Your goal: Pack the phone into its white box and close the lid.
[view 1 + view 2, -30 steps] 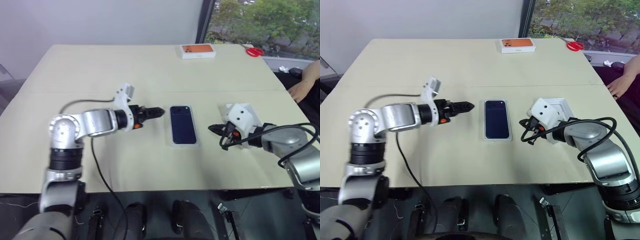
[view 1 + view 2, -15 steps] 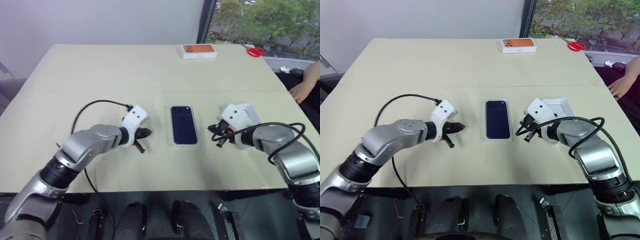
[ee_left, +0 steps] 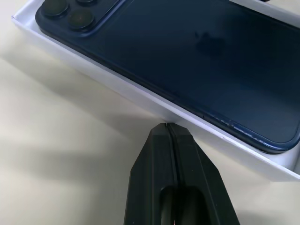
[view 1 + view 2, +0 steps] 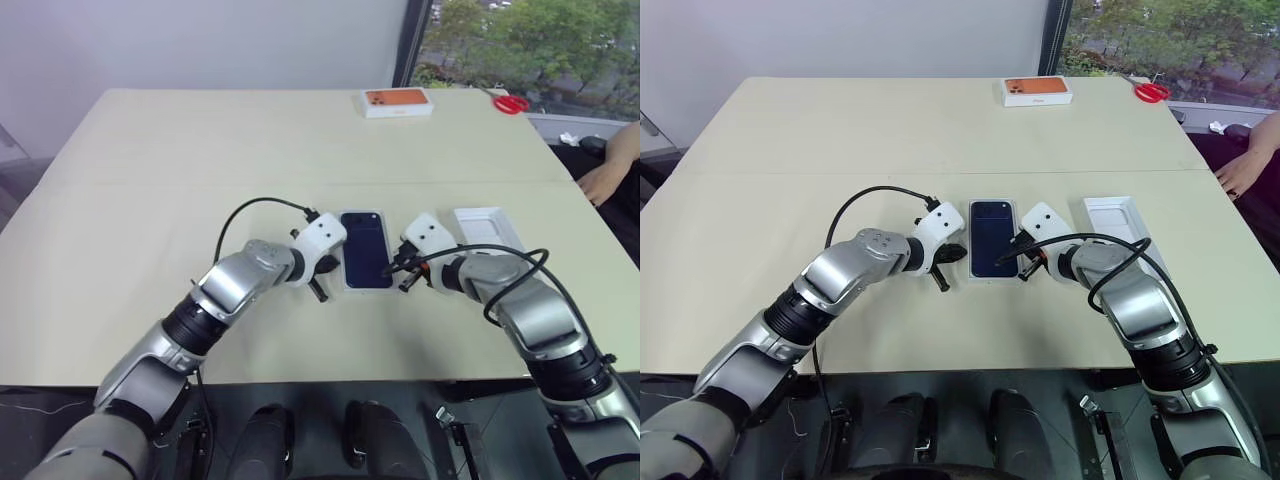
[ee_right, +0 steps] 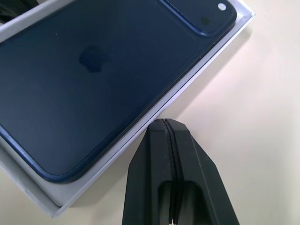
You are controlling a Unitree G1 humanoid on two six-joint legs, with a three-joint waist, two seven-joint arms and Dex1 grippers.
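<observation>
Since a second ago both arms have closed in on the middle of the table: the left gripper (image 4: 318, 283), which stood well off to the left with its fingers spread, has swung in, rolled over and clamped its fingers together, and now sits just beside the left long edge of the white box (image 4: 347, 283). The right gripper (image 4: 402, 277), which was clear of the box on the right, has moved in to the right long edge and uncovered the white lid (image 4: 489, 227) lying flat on the table behind it.

The phone (image 4: 365, 248) lies in the white box, back up, with its camera cluster at the far end, away from the robot. Its long axis runs straight away from the robot, in line with the box's long sides. Box and phone sit near the centre of the beige table (image 4: 200, 160), between the two grippers.

In the left wrist view the left gripper's fingers (image 3: 161, 168) are pressed tight with no gap and nothing between them, the tip at the box's outer wall. In the right wrist view the right gripper's fingers (image 5: 164, 159) are likewise pressed together and empty, the tip at the opposite wall.

At the far edge of the table lie a white box with an orange top (image 4: 396, 101) and red scissors (image 4: 510, 102). A person's hand (image 4: 603, 178) rests at the right edge.
</observation>
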